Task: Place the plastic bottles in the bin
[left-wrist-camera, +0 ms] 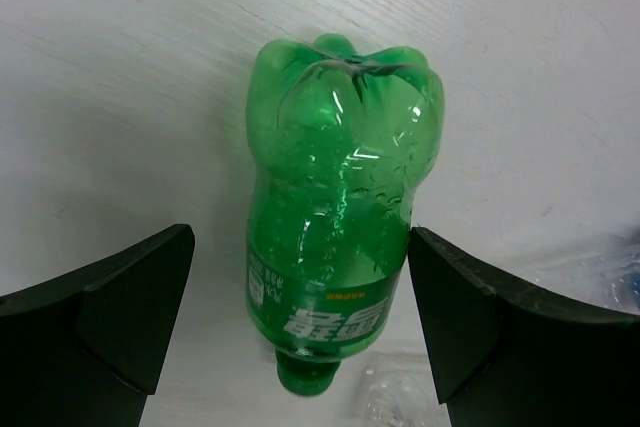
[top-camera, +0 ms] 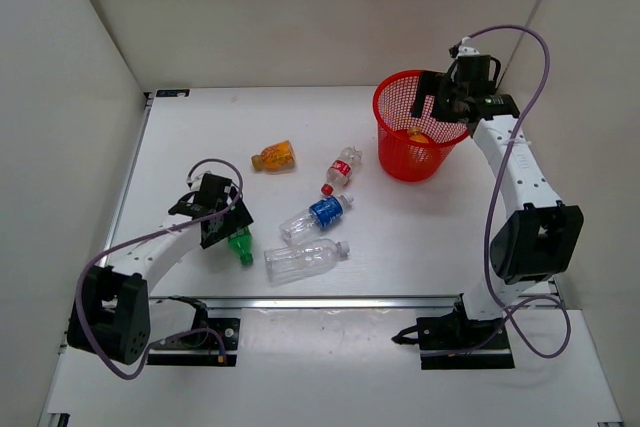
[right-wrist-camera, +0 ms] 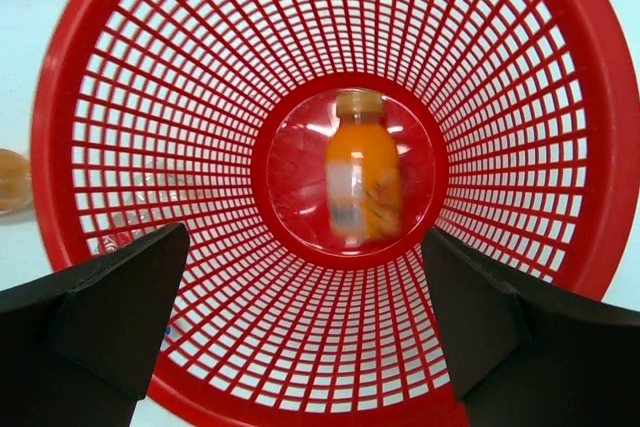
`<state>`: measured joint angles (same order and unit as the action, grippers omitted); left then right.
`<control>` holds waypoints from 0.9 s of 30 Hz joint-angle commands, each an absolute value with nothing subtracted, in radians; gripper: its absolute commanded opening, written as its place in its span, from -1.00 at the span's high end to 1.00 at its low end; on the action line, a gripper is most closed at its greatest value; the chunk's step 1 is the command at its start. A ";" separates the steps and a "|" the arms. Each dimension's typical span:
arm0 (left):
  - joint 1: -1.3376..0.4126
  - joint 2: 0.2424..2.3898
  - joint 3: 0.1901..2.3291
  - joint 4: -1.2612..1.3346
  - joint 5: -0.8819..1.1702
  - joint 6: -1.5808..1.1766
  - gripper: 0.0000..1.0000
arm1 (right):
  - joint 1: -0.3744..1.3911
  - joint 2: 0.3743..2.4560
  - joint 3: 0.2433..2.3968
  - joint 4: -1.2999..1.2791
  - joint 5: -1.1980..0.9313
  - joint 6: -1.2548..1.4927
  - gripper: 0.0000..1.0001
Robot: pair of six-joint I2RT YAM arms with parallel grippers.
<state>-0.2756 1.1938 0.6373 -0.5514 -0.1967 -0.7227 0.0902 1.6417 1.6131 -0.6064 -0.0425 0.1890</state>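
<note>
A green bottle [left-wrist-camera: 340, 217] lay on its side on the white table [left-wrist-camera: 120, 67], its lobed base pointing away and its green cap nearest the camera. A green label with white lettering wrapped the body near the cap. The left gripper [left-wrist-camera: 300, 247] was spread wide, its 2 black fingers [left-wrist-camera: 120, 317] flanking the bottle with a gap on each side. Blurred clear plastic [left-wrist-camera: 600, 287] showed at the lower right.

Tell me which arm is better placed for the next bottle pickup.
Left, probably. The left gripper is open, flanking the green bottle in its wrist view. The right gripper hangs open above the bin, which holds an orange bottle, far from the loose bottles.
</note>
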 commanded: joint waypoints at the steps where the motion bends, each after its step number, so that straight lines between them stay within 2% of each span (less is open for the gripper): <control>1: -0.267 1.216 0.629 -0.488 -0.215 -0.745 -0.98 | 0.098 1.556 1.666 -0.601 -0.058 0.161 -0.99; 6: -0.275 1.272 0.623 -0.431 -0.213 -0.742 -0.94 | 0.094 1.401 1.614 -0.635 -0.031 0.158 -0.98; 12: -0.288 1.335 0.611 -0.356 -0.202 -0.741 -0.65 | 0.019 1.186 1.418 -0.684 -0.046 0.189 -0.99; 16: -0.293 1.353 0.693 -0.423 -0.202 -0.729 -0.03 | -0.052 1.082 1.283 -0.756 -0.008 0.203 -0.98; 22: -0.368 1.191 0.877 -0.427 -0.193 -0.696 0.15 | -0.210 0.953 1.109 -0.753 -0.003 0.253 -0.98; 27: -0.497 1.302 1.228 -0.238 -0.196 -0.635 0.05 | -0.215 0.853 1.037 -0.764 0.109 0.287 -0.98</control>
<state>-0.4267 1.2724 1.0496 -0.4152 -0.1986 -0.6834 -0.2176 0.9203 1.0344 -0.7883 0.0475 0.2489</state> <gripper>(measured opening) 0.707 0.993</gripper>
